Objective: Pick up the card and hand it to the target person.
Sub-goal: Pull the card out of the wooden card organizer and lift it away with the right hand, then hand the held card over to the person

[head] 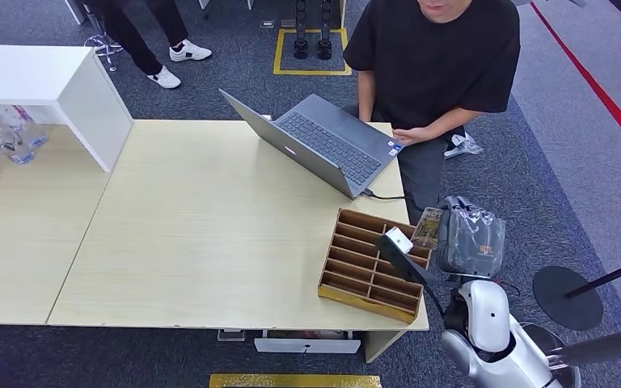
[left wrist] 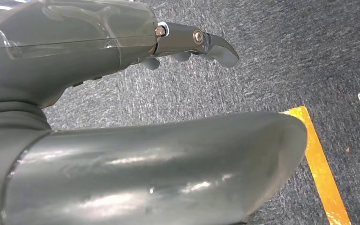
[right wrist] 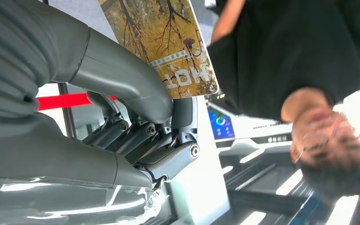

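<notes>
The card [right wrist: 168,44] was already out of the organizer [head: 372,263] and held in the right hand [right wrist: 136,136]. In the right wrist view the thick thumb and the darker fingers [right wrist: 168,161] clamped its lower edge, the printed tree picture facing the camera. In the head view the card [head: 428,227] stood at the 3 o'clock edge of the tabletop [head: 210,234], just past the organizer's far corner, with the right hand [head: 469,238] beside it at its 3 o'clock.

The person [head: 437,65] in the black shirt sat at 12 o'clock from the card, one forearm resting by the laptop [head: 323,145]. Neither of the person's hands reached toward the card.

The left hand [left wrist: 187,44] hung over grey carpet, near a yellow floor stripe [left wrist: 318,164]. Its fingers were loosely curled and held nothing; they counted as released, not clenched.

By my judgement the pickup step was finished and the handover was in hand. The next move called for carrying the card forward toward 12 o'clock, over the floor beside the table, until it sat within the person's reach. The grasp should be kept firm until the person's fingers took the card, since it was pinched only along one edge and might slip or twist.
</notes>
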Controlling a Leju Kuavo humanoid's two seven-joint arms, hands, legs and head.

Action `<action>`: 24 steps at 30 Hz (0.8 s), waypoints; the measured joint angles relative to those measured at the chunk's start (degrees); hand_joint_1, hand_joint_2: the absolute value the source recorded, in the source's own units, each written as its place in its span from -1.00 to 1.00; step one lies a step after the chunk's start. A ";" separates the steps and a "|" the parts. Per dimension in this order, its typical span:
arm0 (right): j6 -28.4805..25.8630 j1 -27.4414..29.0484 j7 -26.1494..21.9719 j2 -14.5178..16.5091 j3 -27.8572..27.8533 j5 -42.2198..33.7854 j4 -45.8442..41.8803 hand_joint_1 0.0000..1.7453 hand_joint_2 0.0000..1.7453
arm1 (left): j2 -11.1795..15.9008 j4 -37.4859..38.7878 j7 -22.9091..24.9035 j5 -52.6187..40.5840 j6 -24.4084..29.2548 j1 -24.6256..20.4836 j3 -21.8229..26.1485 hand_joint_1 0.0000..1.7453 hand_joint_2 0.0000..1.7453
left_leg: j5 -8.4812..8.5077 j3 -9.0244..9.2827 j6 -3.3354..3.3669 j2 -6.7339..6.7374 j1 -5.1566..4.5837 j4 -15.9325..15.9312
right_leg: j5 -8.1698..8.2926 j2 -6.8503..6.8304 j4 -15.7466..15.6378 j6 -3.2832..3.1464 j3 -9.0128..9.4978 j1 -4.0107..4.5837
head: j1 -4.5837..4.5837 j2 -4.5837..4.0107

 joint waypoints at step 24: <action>4.31 -10.83 -0.58 -5.91 -8.80 -4.93 -2.05 0.88 1.00 | -0.48 0.00 1.64 0.00 -1.26 -1.48 -4.03 -1.00 -1.00 | 0.01 -0.01 0.01 0.00 -0.02 0.04 | 0.05 0.00 0.00 0.05 0.00 -0.03 | -0.01 0.00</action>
